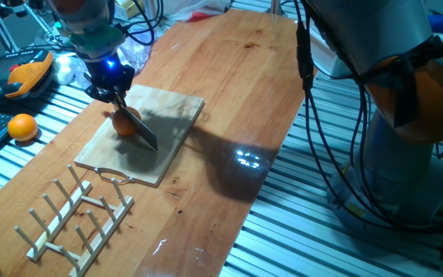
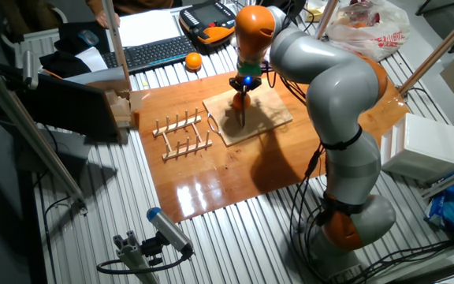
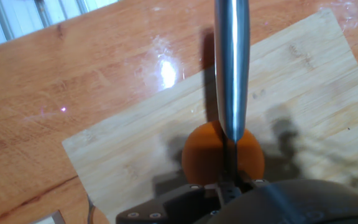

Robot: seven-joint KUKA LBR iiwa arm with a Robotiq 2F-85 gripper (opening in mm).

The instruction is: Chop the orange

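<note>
Above cutting board (image 1: 168,123), gripper (image 1: 117,94) clamped on knife (image 1: 141,131). Blade (image 3: 231,68) points down and away, edge right over middle of orange (image 3: 204,155). Orange sits on board, straight under gripper, looks whole. Next: push straight down, I think.

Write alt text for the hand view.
A knife, held by the end effector, runs down the middle of the frame and sits on top of an orange. The orange rests on a pale wooden cutting board, which lies on a reddish wooden table.
</note>
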